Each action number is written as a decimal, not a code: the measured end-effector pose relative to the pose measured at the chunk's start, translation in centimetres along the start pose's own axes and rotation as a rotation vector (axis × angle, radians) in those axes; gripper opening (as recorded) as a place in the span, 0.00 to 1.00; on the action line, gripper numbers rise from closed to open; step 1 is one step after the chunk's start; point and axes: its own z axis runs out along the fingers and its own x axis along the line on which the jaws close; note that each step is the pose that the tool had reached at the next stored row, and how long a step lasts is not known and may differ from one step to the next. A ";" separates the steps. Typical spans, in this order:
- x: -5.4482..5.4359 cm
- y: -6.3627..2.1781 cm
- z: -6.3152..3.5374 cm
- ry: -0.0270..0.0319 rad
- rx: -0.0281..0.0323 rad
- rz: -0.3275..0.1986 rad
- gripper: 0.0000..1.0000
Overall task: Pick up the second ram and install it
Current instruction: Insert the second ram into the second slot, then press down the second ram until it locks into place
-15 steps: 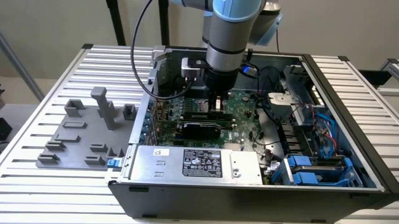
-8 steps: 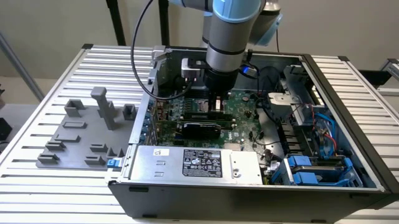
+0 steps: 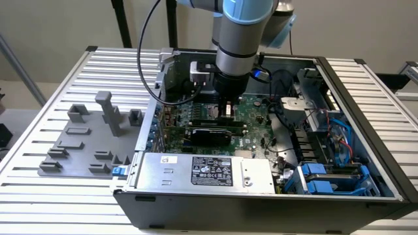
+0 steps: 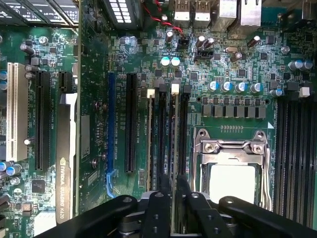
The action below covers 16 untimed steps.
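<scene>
One second ram [image 4: 173, 148] edge-on between fingers [image 4: 159, 193], slots close alongside

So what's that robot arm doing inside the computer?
The robot arm has reached down into an open computer case, and its gripper is right over the big green motherboard. Between its fingers is a thin memory stick, the second ram, standing on edge in line with the long black memory slots beside the processor socket. Whether it is fully clicked in can't be told.
</scene>
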 end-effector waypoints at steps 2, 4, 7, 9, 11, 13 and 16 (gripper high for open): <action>0.0 0.01 -0.21 -0.0003 0.0001 0.000 1.00; 0.0 0.04 -0.83 0.0000 -0.0001 0.000 1.00; 0.0 0.12 -1.75 0.0001 0.0000 0.000 1.00; -0.1 0.18 -2.11 -0.0001 0.0000 0.000 1.00; -0.1 0.20 -2.16 -0.0002 0.0001 0.000 1.00; -0.1 0.20 -2.16 -0.0002 0.0001 0.000 0.00; -0.1 0.20 -2.17 -0.0001 0.0001 0.000 0.00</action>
